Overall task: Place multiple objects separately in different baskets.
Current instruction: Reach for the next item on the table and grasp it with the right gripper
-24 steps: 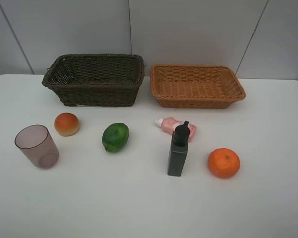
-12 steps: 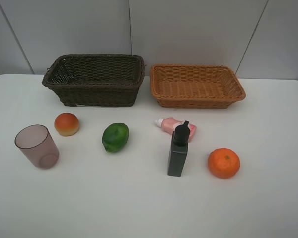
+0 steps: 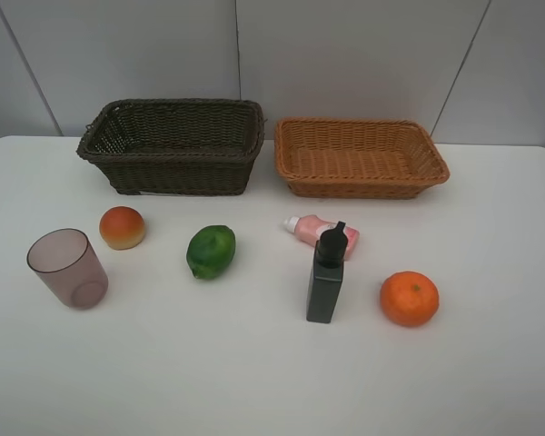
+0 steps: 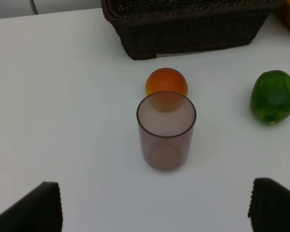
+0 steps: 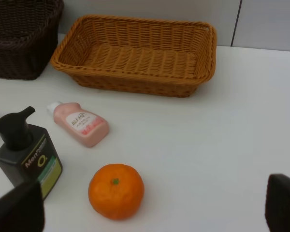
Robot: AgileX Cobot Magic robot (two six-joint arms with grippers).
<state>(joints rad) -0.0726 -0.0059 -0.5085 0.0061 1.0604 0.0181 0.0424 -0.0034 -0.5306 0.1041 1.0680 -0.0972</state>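
Upright black bottle (image 5: 29, 157) on the table (image 5: 208, 145), label starting "Men" above a large "O". Pink bottle (image 5: 81, 124) lies near it, print unreadable. Both arms' jaws spread wide, empty.

There are two baskets: one dark brown basket (image 3: 177, 173) and one light tan basket (image 3: 359, 186). There are three round fruits: one orange (image 3: 409, 298), one green lime (image 3: 211, 251) and one red-orange fruit (image 3: 122, 227). There are two bottles: one black bottle (image 3: 325, 282) and one pink bottle (image 3: 313, 229). There is one see-through cup (image 3: 68, 268). So there are six small things and two baskets, all on one white tabletop (image 3: 254, 372).
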